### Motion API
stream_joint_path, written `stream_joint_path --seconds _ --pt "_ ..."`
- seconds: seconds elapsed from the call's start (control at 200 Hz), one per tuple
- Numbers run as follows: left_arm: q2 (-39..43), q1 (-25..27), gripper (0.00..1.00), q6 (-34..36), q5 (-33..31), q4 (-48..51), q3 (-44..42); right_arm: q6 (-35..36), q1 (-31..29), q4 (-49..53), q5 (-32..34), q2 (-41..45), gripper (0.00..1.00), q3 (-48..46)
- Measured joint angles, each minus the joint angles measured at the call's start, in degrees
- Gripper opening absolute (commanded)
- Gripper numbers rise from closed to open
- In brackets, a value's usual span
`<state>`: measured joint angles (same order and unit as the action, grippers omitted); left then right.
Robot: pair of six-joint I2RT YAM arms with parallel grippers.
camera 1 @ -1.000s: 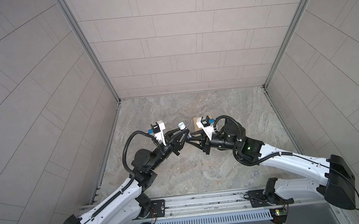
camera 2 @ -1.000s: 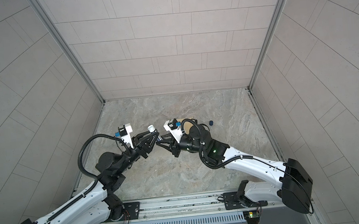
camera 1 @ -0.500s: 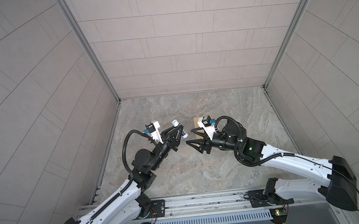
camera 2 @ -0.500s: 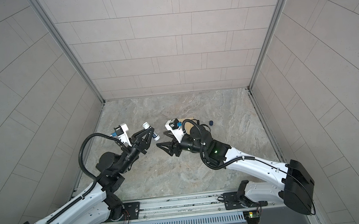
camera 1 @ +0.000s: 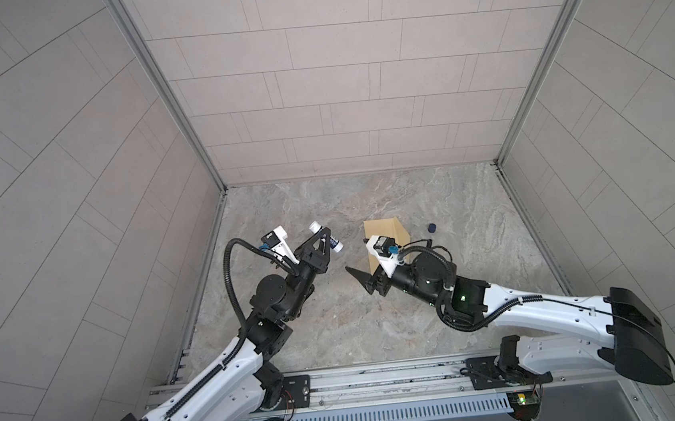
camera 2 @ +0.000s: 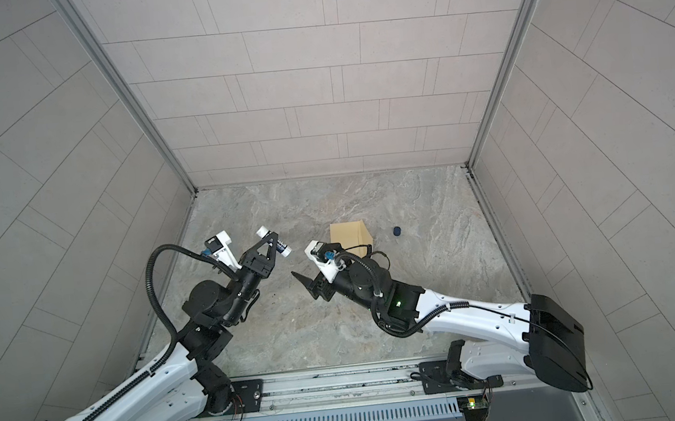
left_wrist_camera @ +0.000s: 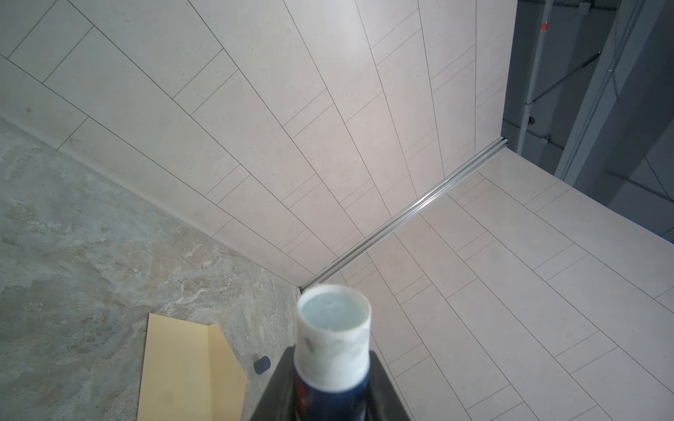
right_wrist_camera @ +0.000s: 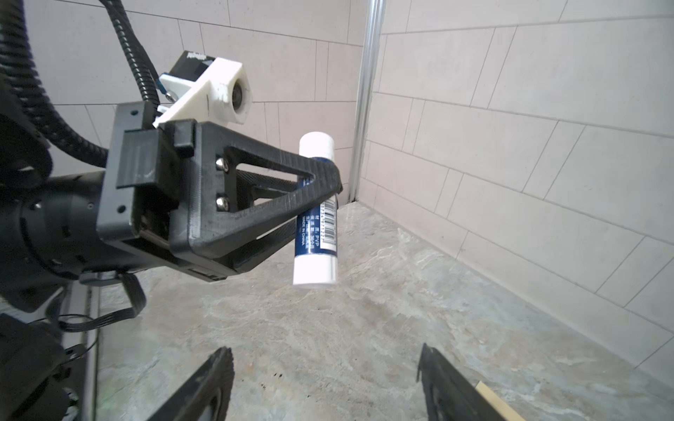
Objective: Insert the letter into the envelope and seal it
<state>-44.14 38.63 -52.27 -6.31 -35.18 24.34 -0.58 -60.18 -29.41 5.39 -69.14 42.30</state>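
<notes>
Yellow-tan manila paper envelope (camera 1: 383,232) lying flat, centre-far; left gripper (right_wrist_camera: 321,189) clamps white-and-blue plastic glue stick (right_wrist_camera: 315,233) lol; right gripper (right_wrist_camera: 324,355) spread wide, empty.

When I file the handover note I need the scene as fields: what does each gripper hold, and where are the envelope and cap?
left gripper: shut on the glue stick, uncapped
right gripper: open, empty
envelope: flat on the table, flap open
cap: dark blue, on the table, beside the envelope, not touching
letter: not in sight
</notes>
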Motion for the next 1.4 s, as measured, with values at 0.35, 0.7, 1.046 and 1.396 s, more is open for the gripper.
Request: stream_joint_path --seconds 0.35,0.7,1.046,1.396 --pt "-0.28 0.0 0.0 -3.45 -0.57 0.72 0.72 8.33 -1.7 -16.65 4.98 -9.99 0.68 -1.03" --pt "-0.28 0.0 0.0 -3.93 -0.63 1.25 0.72 10.54 -2.16 -23.63 7.19 -15.34 0.53 0.79" --pt "-0.28 0.0 0.0 -4.33 -0.61 1.22 0.72 10.84 -2.16 -25.0 8.24 -15.96 0.4 1.81" --pt "-0.28 0.0 0.0 -4.5 -0.74 1.11 0.72 10.32 -2.29 -24.15 8.15 -16.7 0.25 3.39"
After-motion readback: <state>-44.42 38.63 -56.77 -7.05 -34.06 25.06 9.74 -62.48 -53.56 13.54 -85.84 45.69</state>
